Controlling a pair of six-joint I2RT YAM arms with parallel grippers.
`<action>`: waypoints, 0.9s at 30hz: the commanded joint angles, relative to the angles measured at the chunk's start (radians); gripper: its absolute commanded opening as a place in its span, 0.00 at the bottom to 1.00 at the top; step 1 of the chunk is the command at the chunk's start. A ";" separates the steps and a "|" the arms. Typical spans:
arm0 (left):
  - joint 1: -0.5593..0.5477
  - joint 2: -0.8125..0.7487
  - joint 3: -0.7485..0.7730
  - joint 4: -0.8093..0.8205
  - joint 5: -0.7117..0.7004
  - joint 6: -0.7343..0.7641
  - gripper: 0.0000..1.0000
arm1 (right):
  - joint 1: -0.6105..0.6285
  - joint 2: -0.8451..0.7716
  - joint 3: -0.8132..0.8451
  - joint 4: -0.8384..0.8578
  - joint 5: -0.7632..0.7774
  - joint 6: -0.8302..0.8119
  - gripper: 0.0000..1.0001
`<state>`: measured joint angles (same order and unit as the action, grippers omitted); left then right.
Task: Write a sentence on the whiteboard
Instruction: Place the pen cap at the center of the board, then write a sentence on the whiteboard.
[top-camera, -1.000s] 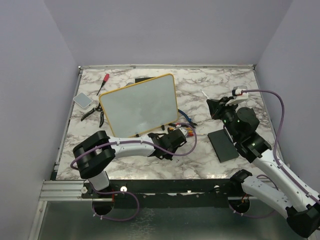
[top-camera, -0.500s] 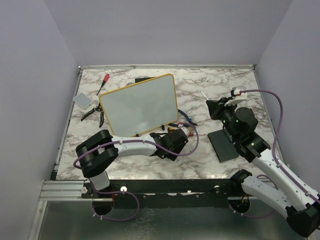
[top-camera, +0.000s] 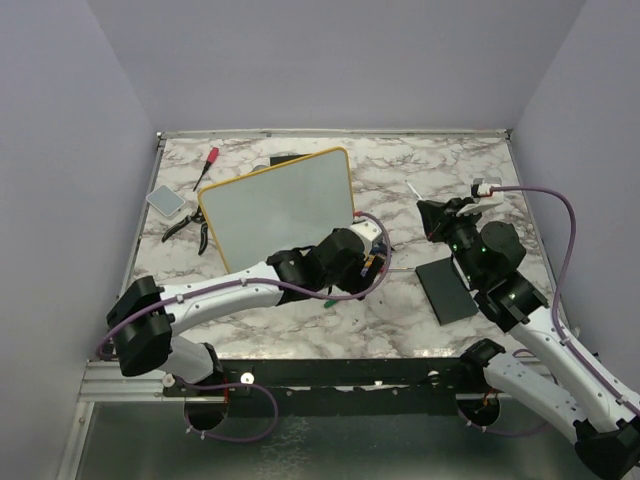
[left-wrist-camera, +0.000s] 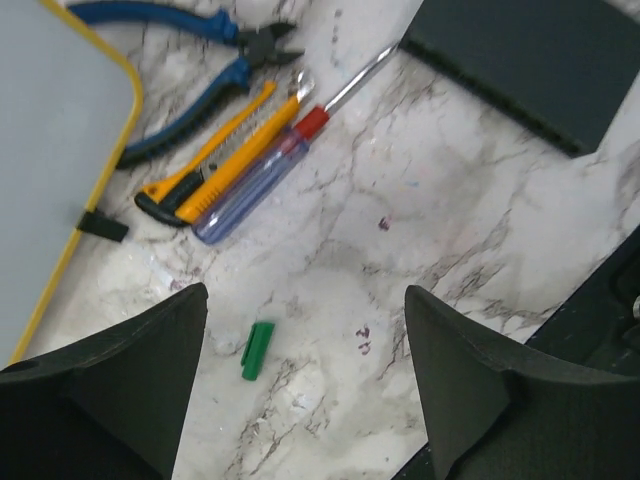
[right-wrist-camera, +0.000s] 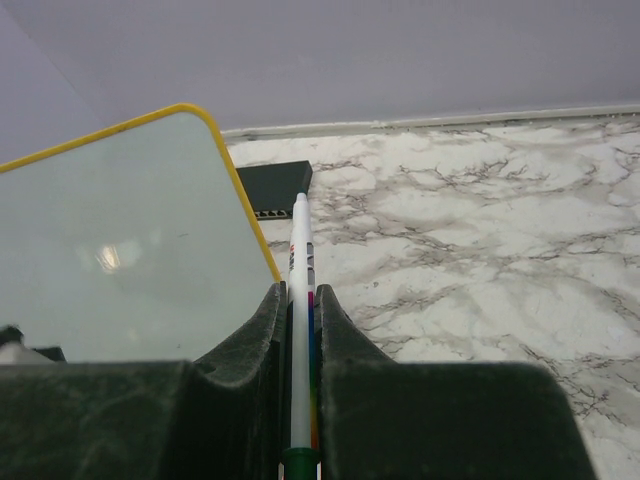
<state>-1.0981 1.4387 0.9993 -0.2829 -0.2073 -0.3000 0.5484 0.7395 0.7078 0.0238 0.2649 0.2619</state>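
1. Closest to the worktop's near edge, about mid-width, there's a little green cap (left-wrist-camera: 257, 350) lying loose on the marble.
2. The left tool (left-wrist-camera: 305, 310) hangs right over that spot, jaws spread wide with nothing between them.
3. Over toward the right edge, a black pad (top-camera: 447, 290) lies flat on the worktop.
4. Just past the left tool there's a small pile of hand tools. A screwdriver (left-wrist-camera: 270, 170) with a clear blue handle lies right against a yellow utility knife (left-wrist-camera: 215, 160), and blue pliers (left-wrist-camera: 190, 60) sit a bit farther back. They're all just off the board's near-right corner.
5. The right tool (right-wrist-camera: 300, 300) is up over the right half, clamped tight on a white marker (right-wrist-camera: 300, 240). The marker's tip points toward the far edge and is clear of the board.
6. The whiteboard (top-camera: 280, 210) sits left of centre toward the far edge. It's turned at an angle and has a yellow frame and small black feet.
7. Along the left edge beside it: black pliers (top-camera: 190, 228), a grey square pad (top-camera: 166, 199) and a red-handled screwdriver (top-camera: 207, 165). A black box (right-wrist-camera: 275, 190) peeks out behind the board at the far edge.
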 joint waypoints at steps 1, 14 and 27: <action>0.079 -0.063 0.164 -0.045 0.108 0.098 0.80 | -0.004 -0.022 -0.009 -0.011 0.011 -0.008 0.01; 0.437 -0.073 0.487 -0.134 0.231 0.206 0.81 | -0.004 -0.020 -0.014 -0.015 -0.025 0.011 0.01; 0.954 -0.121 0.515 -0.078 0.599 0.128 0.81 | -0.004 0.015 -0.018 0.016 -0.066 0.016 0.01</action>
<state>-0.2642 1.3651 1.5249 -0.3798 0.2333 -0.1375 0.5484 0.7444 0.7002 0.0204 0.2306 0.2726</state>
